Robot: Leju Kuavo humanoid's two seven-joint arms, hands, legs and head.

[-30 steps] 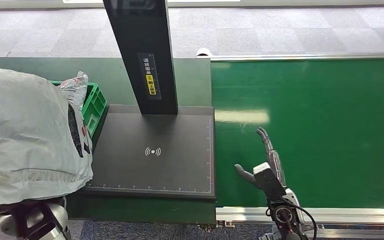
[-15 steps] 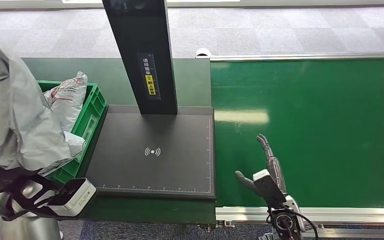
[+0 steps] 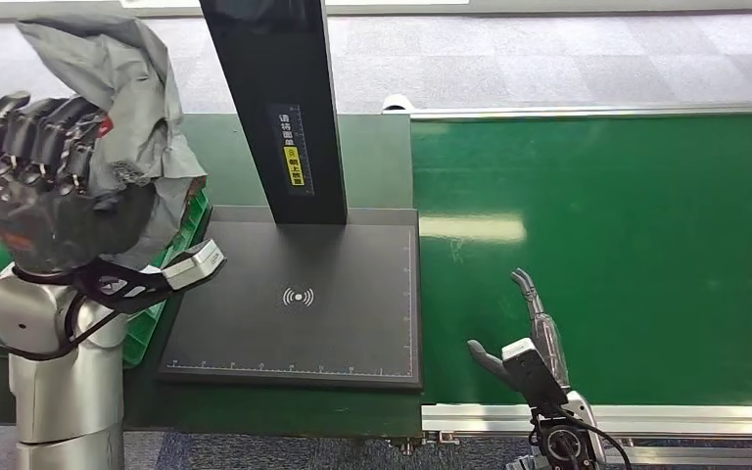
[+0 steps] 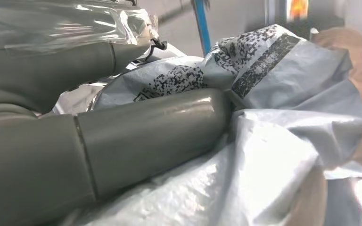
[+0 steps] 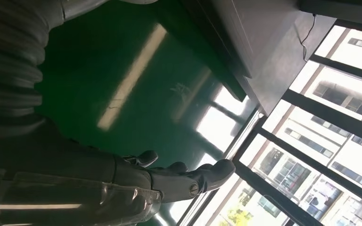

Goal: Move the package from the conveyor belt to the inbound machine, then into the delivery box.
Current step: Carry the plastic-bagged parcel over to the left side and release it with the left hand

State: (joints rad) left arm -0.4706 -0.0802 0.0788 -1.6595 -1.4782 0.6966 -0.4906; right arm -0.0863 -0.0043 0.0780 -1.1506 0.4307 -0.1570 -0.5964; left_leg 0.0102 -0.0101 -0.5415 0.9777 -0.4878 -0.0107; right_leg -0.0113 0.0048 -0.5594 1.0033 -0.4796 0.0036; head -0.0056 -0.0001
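My left hand [image 3: 44, 191] grips a crumpled grey plastic package [image 3: 127, 88], raised over the green delivery box [image 3: 171, 259] at the far left. In the left wrist view the thumb [image 4: 136, 132] presses into the package [image 4: 283, 141], whose printed label shows. The black inbound machine [image 3: 299, 294] with its flat scan plate and upright column stands in the middle with nothing on it. My right hand [image 3: 529, 338] hangs open over the near edge of the green conveyor belt [image 3: 636, 245], fingers spread; the right wrist view shows its fingers [image 5: 184, 181] holding nothing.
The green box is mostly hidden behind my left arm. A metal rail [image 3: 646, 421] runs along the belt's near edge. Grey tiled floor [image 3: 548, 54] lies beyond the table.
My left arm has swung the package away from the camera, over the green box. The other package in the box is now hidden. My right hand has drifted slightly nearer.
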